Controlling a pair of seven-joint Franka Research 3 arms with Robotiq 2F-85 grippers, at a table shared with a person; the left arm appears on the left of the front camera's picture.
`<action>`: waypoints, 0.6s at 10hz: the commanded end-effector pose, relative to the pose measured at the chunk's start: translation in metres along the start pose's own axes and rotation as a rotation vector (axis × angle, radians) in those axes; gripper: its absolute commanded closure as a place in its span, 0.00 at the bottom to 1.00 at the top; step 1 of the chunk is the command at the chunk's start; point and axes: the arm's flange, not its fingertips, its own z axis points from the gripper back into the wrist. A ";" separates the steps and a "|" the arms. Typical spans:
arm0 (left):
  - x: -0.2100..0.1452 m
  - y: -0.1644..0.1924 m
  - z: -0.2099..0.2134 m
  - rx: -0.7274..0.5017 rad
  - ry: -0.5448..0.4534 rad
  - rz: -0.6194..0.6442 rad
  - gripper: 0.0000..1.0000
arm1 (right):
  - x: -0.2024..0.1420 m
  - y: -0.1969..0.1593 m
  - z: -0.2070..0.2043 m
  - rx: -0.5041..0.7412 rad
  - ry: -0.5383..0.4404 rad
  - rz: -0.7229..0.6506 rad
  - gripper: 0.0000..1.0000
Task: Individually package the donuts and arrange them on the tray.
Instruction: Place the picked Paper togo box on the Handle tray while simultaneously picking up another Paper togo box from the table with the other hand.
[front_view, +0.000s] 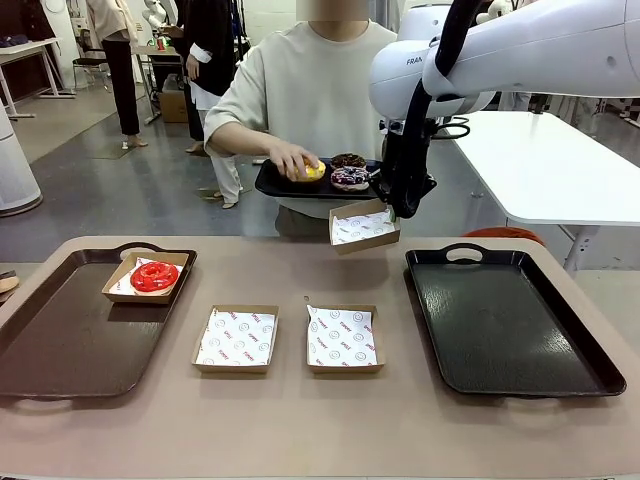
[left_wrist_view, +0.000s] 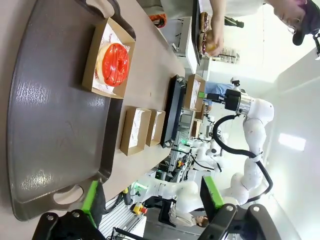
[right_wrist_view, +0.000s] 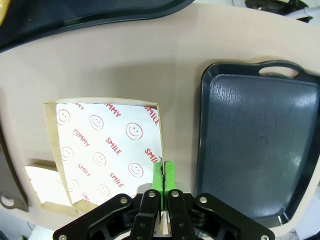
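Donuts, four on site. The red donut (front_view: 154, 276) lies in a paper-lined cardboard box (front_view: 125, 290) at the far end of the brown tray (front_view: 60, 340), on the robot's left side of the worktop (front_view: 300, 420). The yellow donut (front_view: 314, 172), the chocolate donut (front_view: 348, 160) and the purple donut (front_view: 350, 179), this last with sprinkles, sit unboxed on a black serving tray (front_view: 275, 186) that a person at the far side holds above the worktop edge. The person's hand (front_view: 295, 160) rests on the yellow donut and covers most of it.

Just in front of that tray, the robot's right hand (front_view: 393, 212) is clamped on the rim of an empty lined box (front_view: 362, 226). In the right wrist view the green pads (right_wrist_view: 159, 175) are pressed together over the box wall. The box is tilted and appears lifted clear of the worktop.

Two more empty lined boxes, the left box (front_view: 236, 338) and the middle box (front_view: 343, 338), stand side by side and apart at mid-worktop. A black tray (front_view: 520, 320) lies bare on the robot's right side.

The robot's left hand (left_wrist_view: 150, 200) has its fingers well apart and holds nothing. From its wrist view it looks along the brown tray toward the red donut.
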 end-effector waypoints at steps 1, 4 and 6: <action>-0.002 0.000 0.001 -0.002 -0.002 0.000 0.00 | -0.001 -0.001 0.000 0.001 -0.003 -0.001 1.00; -0.002 0.000 0.001 -0.002 -0.002 0.000 0.00 | -0.001 -0.001 0.000 0.001 -0.003 -0.001 1.00; -0.002 0.000 0.001 -0.002 -0.002 0.000 0.00 | -0.001 -0.001 0.000 0.001 -0.003 -0.001 1.00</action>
